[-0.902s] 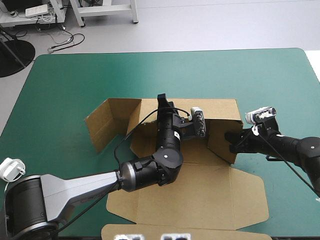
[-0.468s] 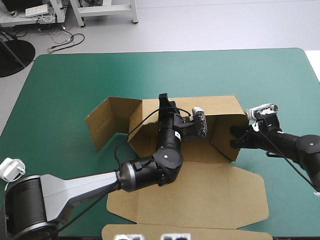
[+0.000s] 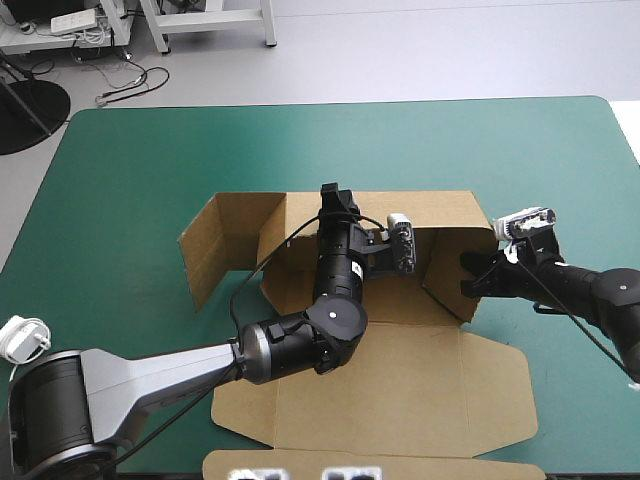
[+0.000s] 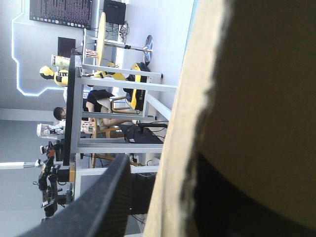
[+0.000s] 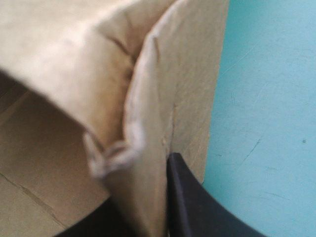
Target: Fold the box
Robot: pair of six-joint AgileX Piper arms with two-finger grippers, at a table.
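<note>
**The right gripper pinches a wall of the half-raised box**

The teal-green table cover (image 3: 130,160) fills the high view. The brown box (image 3: 410,302) sits about its middle and reaches down to the near edge. Nearest, at 6 o'clock, the lid panel (image 3: 400,385) lies flat on the cover with its side flaps spread. Beyond it the walls are up. The side wall (image 3: 445,285) stands tilted at 3 o'clock. An outer flap (image 3: 215,245) swings out, half raised, at 9 o'clock. The back wall (image 3: 440,212) runs along the 12 o'clock side.

The left arm crosses the flat board from 7 o'clock, and the left gripper (image 3: 336,198) sits on the back wall's top edge. In the left wrist view one black finger (image 4: 94,202) lies against one face of the board, which rises between the fingers. The other face is in deep shadow. The gripper is opening to let go of the wall.

The right gripper (image 3: 470,277) comes in at 3 o'clock onto the side wall. In the right wrist view a creased corner of board stands between its black fingers (image 5: 190,207). They are all but pressed together on it, with teal-green cover beside them.
</note>
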